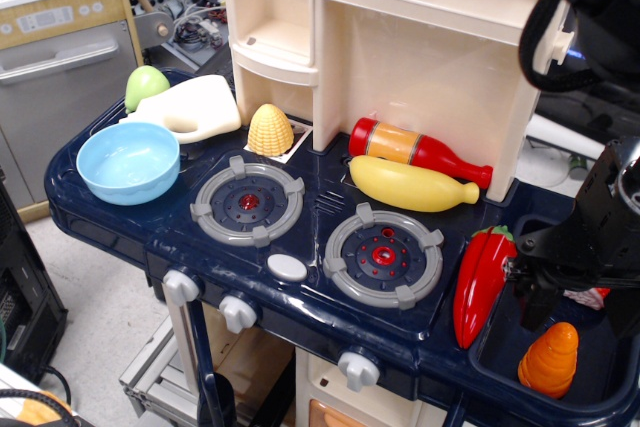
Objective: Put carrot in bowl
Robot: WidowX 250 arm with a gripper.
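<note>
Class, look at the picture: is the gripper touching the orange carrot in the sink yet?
Apart. The single camera view shows the gripper hanging just above the carrot, with a dark strip of sink visible between its tips and the carrot's top.

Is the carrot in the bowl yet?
No. The carrot stands in the sink at far right; the bowl at far left is empty. The gripper hangs just above the carrot.

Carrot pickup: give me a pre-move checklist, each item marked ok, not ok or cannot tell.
1. Carrot visible in the sink, upright: ok.
2. Gripper above the carrot, not touching it: ok.
3. Fingers open enough for the carrot: cannot tell, dark and blurred.
4. Bowl empty and upright at the far left: ok.
5. Red pepper lies beside the sink, close to the descent path: not ok.
</note>
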